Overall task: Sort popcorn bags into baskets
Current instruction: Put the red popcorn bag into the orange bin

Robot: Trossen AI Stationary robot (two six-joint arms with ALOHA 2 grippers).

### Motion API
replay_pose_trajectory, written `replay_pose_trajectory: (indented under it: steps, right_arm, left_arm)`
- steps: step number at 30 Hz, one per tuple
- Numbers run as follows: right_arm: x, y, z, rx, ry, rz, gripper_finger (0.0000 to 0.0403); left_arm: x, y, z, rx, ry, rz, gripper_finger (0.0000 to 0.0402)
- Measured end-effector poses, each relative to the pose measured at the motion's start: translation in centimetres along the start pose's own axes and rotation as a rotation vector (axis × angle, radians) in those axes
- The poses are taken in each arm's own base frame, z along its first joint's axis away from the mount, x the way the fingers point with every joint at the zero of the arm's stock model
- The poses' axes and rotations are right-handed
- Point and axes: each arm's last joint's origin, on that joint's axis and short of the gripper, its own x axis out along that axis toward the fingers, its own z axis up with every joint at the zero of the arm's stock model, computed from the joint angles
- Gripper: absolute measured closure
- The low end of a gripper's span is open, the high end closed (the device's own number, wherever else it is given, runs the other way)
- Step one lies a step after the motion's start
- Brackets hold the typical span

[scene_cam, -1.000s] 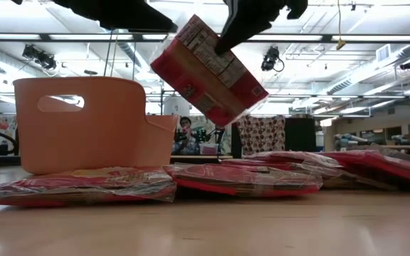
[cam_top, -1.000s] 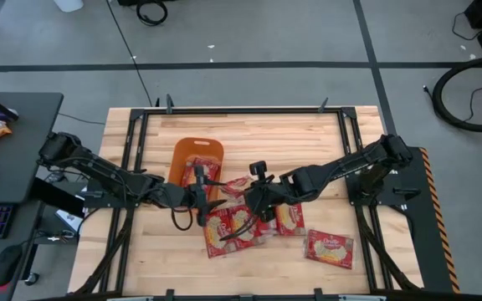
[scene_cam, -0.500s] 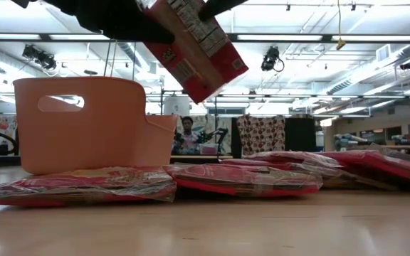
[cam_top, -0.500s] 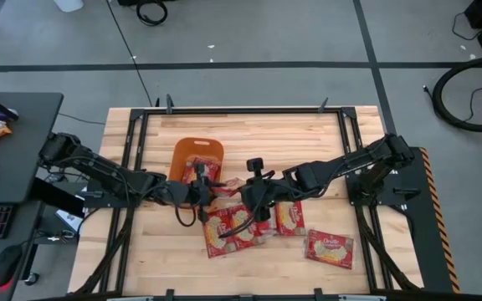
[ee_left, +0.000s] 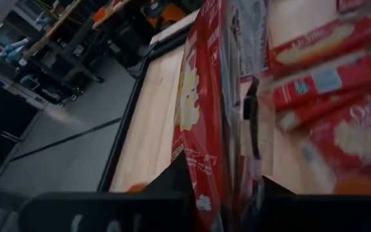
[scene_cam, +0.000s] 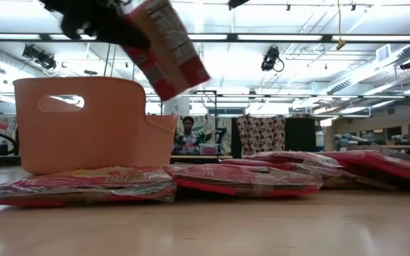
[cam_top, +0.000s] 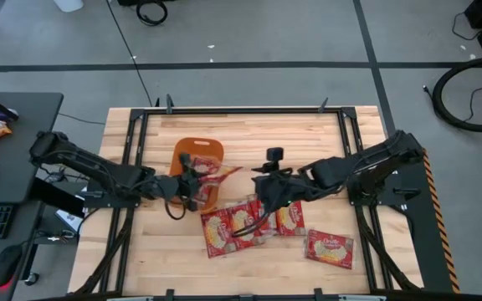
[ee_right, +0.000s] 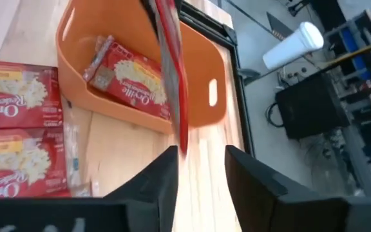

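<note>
Popcorn bag in the air, and we are mid-sort. One red bag point(ee_right: 129, 80) already lies inside the orange basket point(cam_top: 186, 150); a second, the held bag point(cam_top: 210, 171), hangs tilted over the basket's near edge, pinched on its edge in the left pincer point(cam_top: 192, 177), whose fingers are drawn narrow against both faces of the packet. From the left wrist view we see the bag standing edge-on between those fingers, and the low view shows it raised above the basket's rim and tipped. So we judge one bag delivered, one about to go in, and the rest waiting: a cluster of bags point(cam_top: 233, 226) lies overlapping on the bench point(cam_top: 308, 134) just beside the basket, with a lone bag point(cam_top: 330, 248) well apart toward the right side.

Left arm reaches in high across the bench from its side, wrist pointed at the basket. Right arm stretches in from the opposite side, its right pincer point(cam_top: 262, 186) near the held bag but apart from it, fingers parted and holding nothing; its wrist view looks past the bag's thin edge into the basket.
</note>
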Motion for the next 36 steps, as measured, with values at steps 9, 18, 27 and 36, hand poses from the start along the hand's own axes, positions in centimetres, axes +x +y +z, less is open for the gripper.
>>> replay_pose_trajectory:
  steps: [9, 18, 27, 36]
  right_arm:
    - [-1.9, -0.9, -1.5, 0.182, 0.084, 0.084, 0.0262]
    - [-2.0, 0.2, -2.4, 0.211, 0.144, 0.125, 0.0263]
    - [-2.5, 1.1, -2.4, 0.212, 0.134, 0.144, 0.0263]
    - [-2.7, 1.3, -2.3, 0.222, 0.131, 0.149, 0.0263]
  left_arm:
    - [-2.2, 2.5, -3.0, 0.031, 0.211, -0.014, 0.0369]
    - [-0.8, 1.7, -4.8, 0.139, 0.402, -0.056, 0.0365]
    - [-0.1, 0.1, -4.9, 0.187, 0.426, -0.053, 0.0271]
    - [-1.8, -0.4, -1.6, 0.056, 0.326, -0.216, 0.0193]
